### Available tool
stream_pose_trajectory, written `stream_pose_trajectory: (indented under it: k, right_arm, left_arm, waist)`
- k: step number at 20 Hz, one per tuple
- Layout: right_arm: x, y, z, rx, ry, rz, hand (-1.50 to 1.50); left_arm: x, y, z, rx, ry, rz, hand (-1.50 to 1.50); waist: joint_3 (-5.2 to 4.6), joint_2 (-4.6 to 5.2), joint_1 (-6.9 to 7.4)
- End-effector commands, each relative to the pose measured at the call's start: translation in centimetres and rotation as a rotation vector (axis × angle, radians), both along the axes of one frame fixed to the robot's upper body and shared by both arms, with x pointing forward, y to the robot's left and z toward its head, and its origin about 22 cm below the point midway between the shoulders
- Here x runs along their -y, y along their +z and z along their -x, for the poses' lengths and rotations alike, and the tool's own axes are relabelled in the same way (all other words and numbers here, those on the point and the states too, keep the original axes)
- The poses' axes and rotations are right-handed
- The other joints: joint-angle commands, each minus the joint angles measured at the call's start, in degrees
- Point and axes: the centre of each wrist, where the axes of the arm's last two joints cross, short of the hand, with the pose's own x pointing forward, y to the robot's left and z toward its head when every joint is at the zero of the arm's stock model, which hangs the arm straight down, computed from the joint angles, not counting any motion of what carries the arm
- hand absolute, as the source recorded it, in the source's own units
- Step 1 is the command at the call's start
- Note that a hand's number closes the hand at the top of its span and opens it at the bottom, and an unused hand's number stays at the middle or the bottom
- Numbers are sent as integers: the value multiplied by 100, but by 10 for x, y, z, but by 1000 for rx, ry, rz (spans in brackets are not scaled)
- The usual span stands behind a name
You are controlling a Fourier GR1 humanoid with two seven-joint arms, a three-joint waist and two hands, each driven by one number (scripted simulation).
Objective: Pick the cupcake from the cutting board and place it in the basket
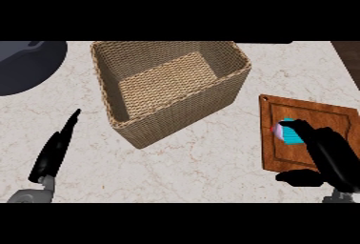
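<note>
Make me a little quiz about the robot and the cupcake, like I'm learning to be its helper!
1. True or false: the cupcake is already inside the wicker basket.
2. Which robot hand is at the cupcake? A) the left robot hand B) the right robot hand
3. Fill in: the cupcake sits over the wooden ______.

Key:
1. False. The basket holds nothing that shows, and the cupcake is over the cutting board at the right.
2. B. Its fingers curl round the cupcake, while the left robot hand rests closed at the lower left.
3. Cutting board.
</note>
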Motion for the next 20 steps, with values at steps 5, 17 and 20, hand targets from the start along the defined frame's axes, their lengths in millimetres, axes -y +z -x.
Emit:
stream_pose_trajectory:
  k: [5,17,20]
  right_arm:
    - [-38,155,-40,220,-23,-131,150]
    - [-86,272,-29,90,120,-307,150]
    - [-101,294,-34,57,123,-337,150]
  left_arm:
    - [-7,-9,13,-28,45,-15,0]
    - [-2,-2,4,-11,37,-19,0]
    - [9,1,5,-15,48,2,0]
  waist:
    - [1,-37,-38]
    - [5,-38,-80]
    - [6,-45,-52]
